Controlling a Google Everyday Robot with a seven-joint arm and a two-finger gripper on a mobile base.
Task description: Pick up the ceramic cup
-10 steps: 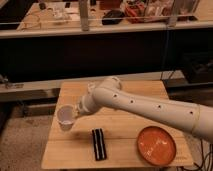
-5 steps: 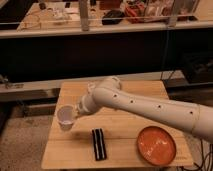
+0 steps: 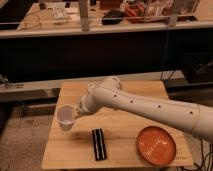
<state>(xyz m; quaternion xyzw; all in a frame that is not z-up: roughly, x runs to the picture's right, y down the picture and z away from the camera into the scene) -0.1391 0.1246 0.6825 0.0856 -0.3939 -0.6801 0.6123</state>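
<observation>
The ceramic cup (image 3: 65,118) is small, plain and white, at the left edge of the wooden table (image 3: 125,100). My gripper (image 3: 75,113) is at the end of the white arm (image 3: 145,102), which reaches in from the right. It is shut on the cup's right rim. The cup hangs slightly tilted, just above the tabletop.
A flat orange plate (image 3: 156,145) lies at the table's front right. A black rectangular object (image 3: 99,144) lies at the front middle. A light wooden counter (image 3: 100,50) with clutter on it runs behind the table. There is floor to the table's left.
</observation>
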